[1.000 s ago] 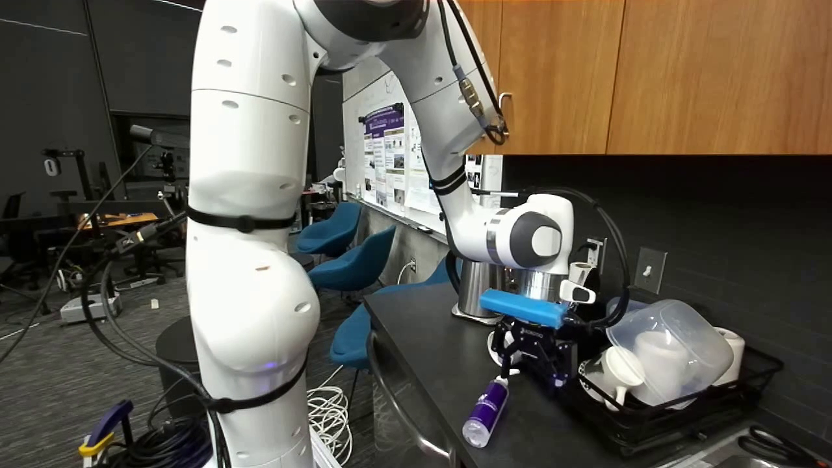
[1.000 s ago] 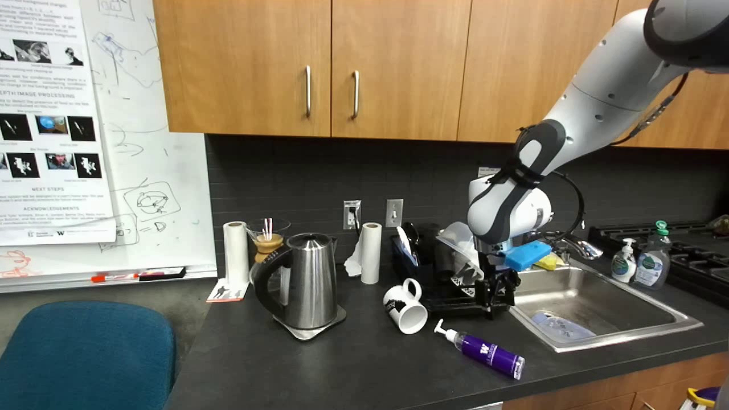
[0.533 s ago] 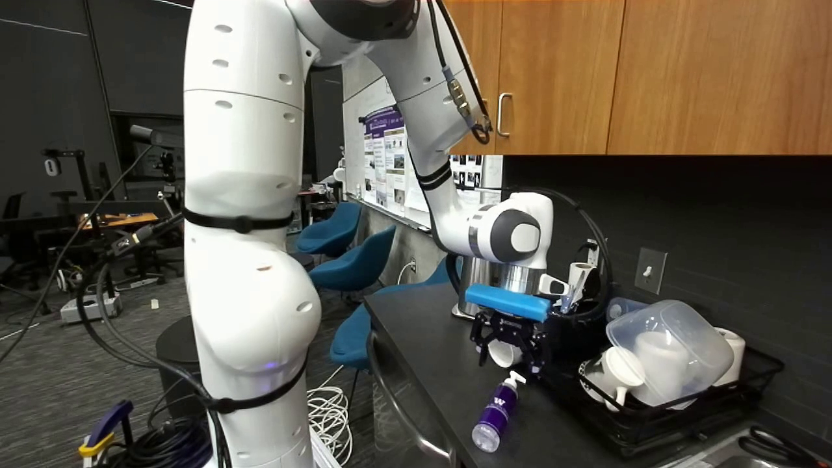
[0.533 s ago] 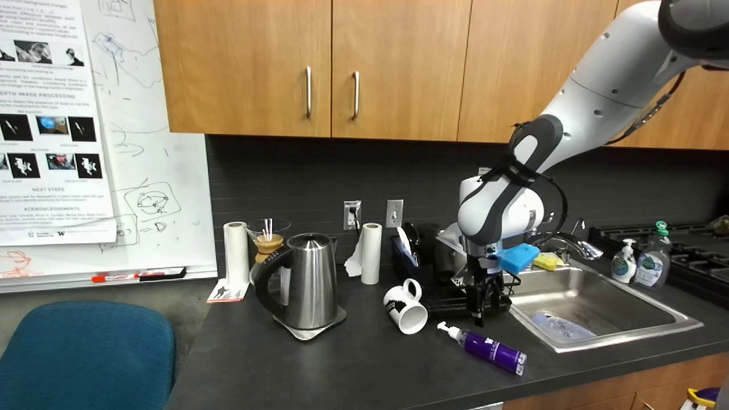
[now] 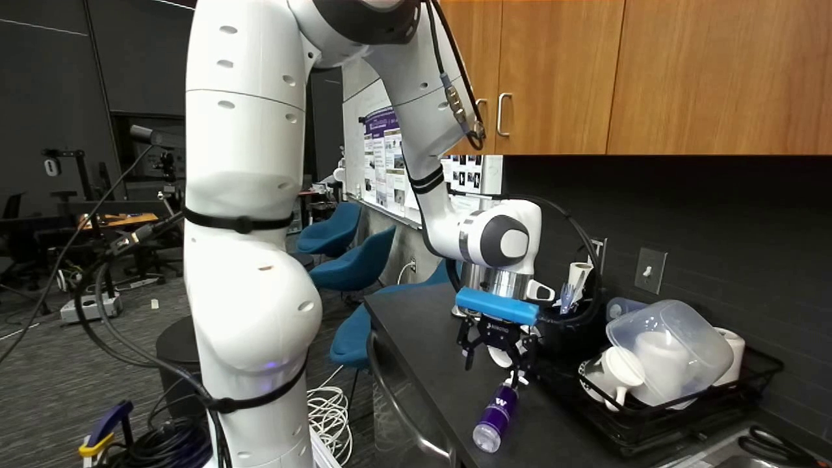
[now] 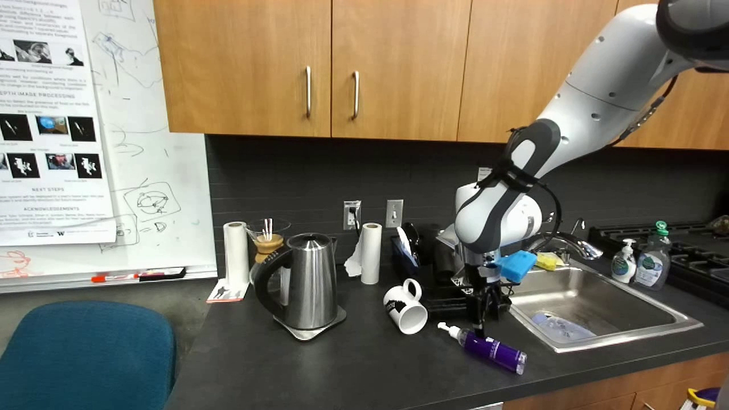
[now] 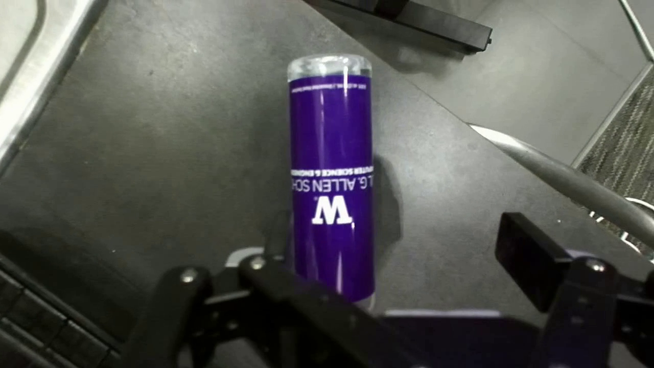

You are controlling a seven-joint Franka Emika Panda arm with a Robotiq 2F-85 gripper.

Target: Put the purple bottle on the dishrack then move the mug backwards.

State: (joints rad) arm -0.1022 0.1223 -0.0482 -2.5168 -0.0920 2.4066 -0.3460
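- Your tool (image 7: 401,248) points down over the table (image 6: 364,370) with its fingers (image 7: 529,258) spread wide apart.
- A blue block (image 5: 497,306) sits just above those fingers.
- In your wrist view the purple bottle (image 7: 332,179) shows between the fingers, much closer to the one at the left of that picture; you cannot tell whether they touch.
- You have the bottle lying on its side on the table, its clear base toward the front edge and its white pump toward the mug (image 6: 405,307).
- That mug lies on its side near the pump but apart from it, handle up.
- On the wall side of the bottle, you see the black dishrack (image 5: 640,429), loaded with a clear container (image 5: 708,351) and white ware (image 5: 622,370).
- In an exterior view, you find a steel kettle (image 6: 310,285) standing beyond the mug.
- Opposite, past the bottle's base end, is the sink (image 6: 626,337), with a green-capped bottle (image 6: 654,265) upright behind it.
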